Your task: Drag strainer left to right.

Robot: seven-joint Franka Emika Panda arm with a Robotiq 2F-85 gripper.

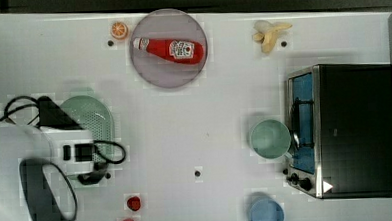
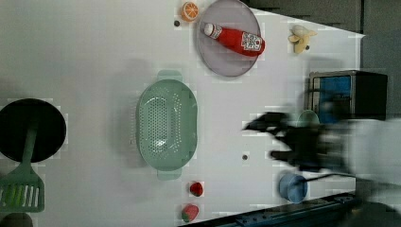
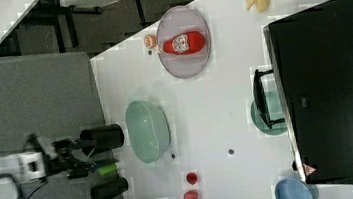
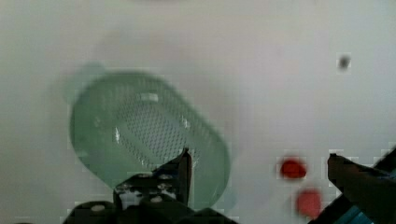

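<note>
The strainer (image 2: 166, 124) is a pale mint-green oblong colander with a dotted centre, lying on the white table (image 2: 94, 56). In the top view the strainer (image 1: 95, 118) sits at the top view's left, partly hidden under my arm's hand (image 1: 78, 151). The wrist view shows the strainer (image 4: 140, 130) below my gripper (image 4: 261, 175), which is open wide with nothing between its fingers. One fingertip (image 4: 184, 165) hangs over the strainer's near rim, and the other (image 4: 343, 170) is over bare table. In the right view the strainer (image 3: 148, 130) lies close to the table's edge.
A grey plate (image 1: 155, 72) holds a ketchup bottle (image 1: 170, 49), next to an orange slice (image 1: 119, 30). A banana (image 1: 269, 33), a toaster oven (image 1: 350, 129), a green cup (image 1: 269, 139) and a blue cup (image 1: 266, 213) are on the top view's right. Two red berries (image 1: 133, 203) lie nearby.
</note>
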